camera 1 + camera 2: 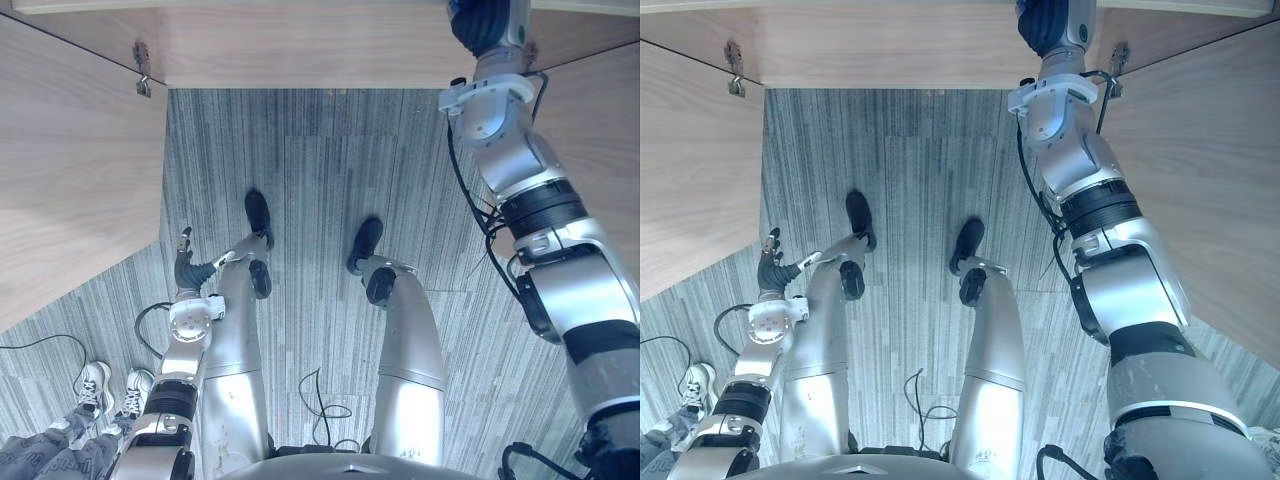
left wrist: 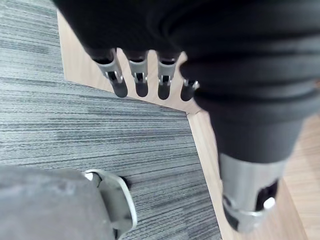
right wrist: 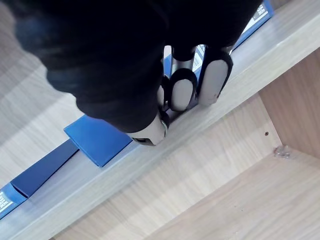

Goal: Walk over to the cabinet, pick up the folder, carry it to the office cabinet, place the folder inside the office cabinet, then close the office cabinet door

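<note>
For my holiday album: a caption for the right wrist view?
Right hand at a blue folder on a wooden shelf.

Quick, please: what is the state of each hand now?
Left hand: open, holding nothing.
Right hand: on the folder that lies on the shelf; grip cannot be told.

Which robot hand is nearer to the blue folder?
Right. The right robot hand is at the blue folder on the shelf; the left robot hand hangs low over the carpet, far from it.
</note>
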Robot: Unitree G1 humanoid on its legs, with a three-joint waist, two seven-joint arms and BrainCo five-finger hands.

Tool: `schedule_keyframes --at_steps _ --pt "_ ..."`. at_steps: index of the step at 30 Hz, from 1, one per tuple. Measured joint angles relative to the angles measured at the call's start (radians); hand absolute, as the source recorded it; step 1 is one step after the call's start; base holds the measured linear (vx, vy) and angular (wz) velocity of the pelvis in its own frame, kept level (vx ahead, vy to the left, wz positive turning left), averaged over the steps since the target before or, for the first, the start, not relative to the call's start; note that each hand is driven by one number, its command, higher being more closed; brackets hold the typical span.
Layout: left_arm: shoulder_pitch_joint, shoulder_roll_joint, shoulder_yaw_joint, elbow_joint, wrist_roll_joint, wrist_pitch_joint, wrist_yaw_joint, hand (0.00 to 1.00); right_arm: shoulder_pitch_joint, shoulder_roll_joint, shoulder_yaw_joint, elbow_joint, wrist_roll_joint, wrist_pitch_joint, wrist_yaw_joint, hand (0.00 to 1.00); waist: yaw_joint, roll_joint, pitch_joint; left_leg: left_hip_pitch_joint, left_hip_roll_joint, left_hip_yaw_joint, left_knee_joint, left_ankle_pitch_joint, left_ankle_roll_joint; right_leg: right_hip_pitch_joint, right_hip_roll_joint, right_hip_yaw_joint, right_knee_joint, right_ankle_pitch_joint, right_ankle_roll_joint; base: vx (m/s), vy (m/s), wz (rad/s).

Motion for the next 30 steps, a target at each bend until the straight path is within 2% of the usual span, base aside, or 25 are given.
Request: schedule_keyframes --at_steps 8,11,18,23,30 --pt "-0.003 -0.012 0.020 -0.007 -0.002 0.000 0.002 0.00 0.002 -0.001 -0.003 -0.041 0.027 0.012 0.002 1.00 -0.001 0.001 0.011 0.000 0.009 -0.005 -0.009 0.017 -0.010 0.002 0.003 -0.015 -0.002 0.010 -0.003 -0.01 -0.009 0.01" --pt "-0.012 -0.013 0.022 -0.007 -0.018 0.000 0.008 0.00 0.025 0.009 -0.049 -0.087 0.028 0.013 0.001 1.00 0.000 0.000 0.020 0.000 0.014 -0.005 -0.005 0.018 -0.010 0.003 0.008 -0.015 -0.005 0.019 -0.003 -0.01 -0.011 -0.02" --pt "-0.025 -0.037 0.039 -0.006 -0.017 0.011 0.026 0.00 0.099 0.087 -0.151 -0.210 0.044 0.028 -0.007 1.00 0.012 0.000 0.021 0.000 0.023 -0.010 0.014 0.016 -0.008 0.011 0.017 -0.016 -0.007 0.020 -0.012 0.00 -0.008 -0.02" --pt "-0.026 -0.047 0.055 -0.003 -0.017 0.021 0.029 0.00 0.131 0.116 -0.168 -0.288 0.038 0.029 -0.029 1.00 0.014 0.000 0.021 0.005 0.025 -0.013 0.029 -0.003 -0.004 0.027 0.017 -0.017 -0.004 0.015 -0.012 0.00 0.000 0.00" --pt "-0.027 -0.056 0.057 0.002 -0.017 0.028 0.029 0.00 0.132 0.116 -0.169 -0.295 0.006 0.029 -0.028 1.00 0.026 0.000 0.021 0.017 0.024 -0.010 0.026 -0.003 -0.002 0.037 0.018 -0.016 -0.011 0.016 -0.014 0.00 0.000 0.00"
